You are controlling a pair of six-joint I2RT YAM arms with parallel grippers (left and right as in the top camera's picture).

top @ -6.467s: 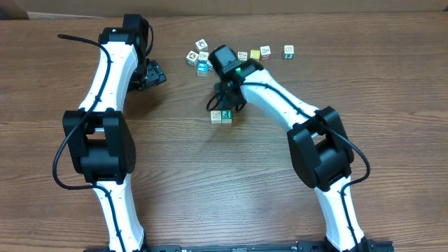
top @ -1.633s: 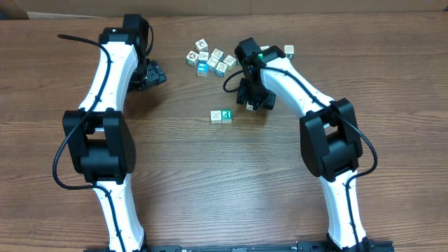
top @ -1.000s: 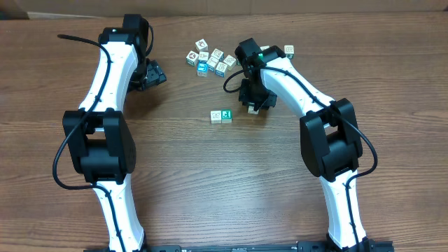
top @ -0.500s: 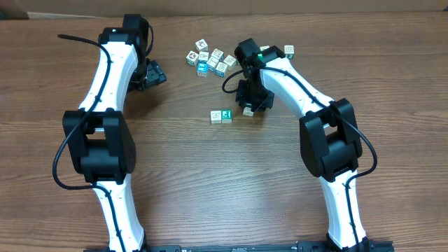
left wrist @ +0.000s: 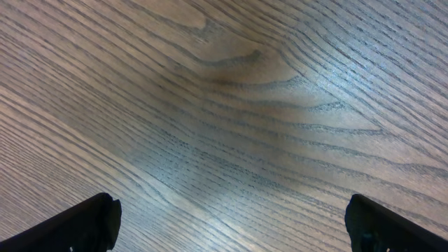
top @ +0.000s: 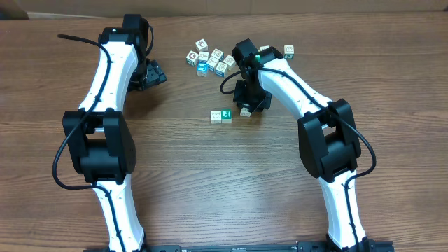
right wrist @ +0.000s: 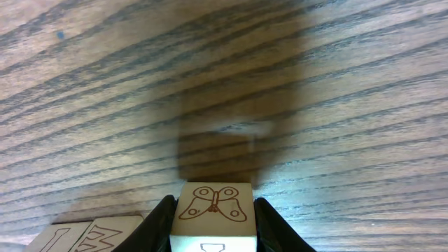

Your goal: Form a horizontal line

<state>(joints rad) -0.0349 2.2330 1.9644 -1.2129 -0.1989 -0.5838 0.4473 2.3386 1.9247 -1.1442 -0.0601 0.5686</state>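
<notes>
My left gripper [top: 152, 74] hangs at far left, jaws spread wide over bare table [left wrist: 224, 105], holding nothing. Right of it the loose cluster [top: 210, 59] sits at the back (none of my business yet), and nearer me the horizontal line [top: 221, 116] is just two cubes, touching side by side. Just beside its right end, my right gripper [top: 246, 107] is closed partway onto a butterfly cube [right wrist: 213, 203]; I can't tell whether it has touched down. My worry: released skewed, or with a finger brushing the end cube, the row gets shoved crooked or gapped.
</notes>
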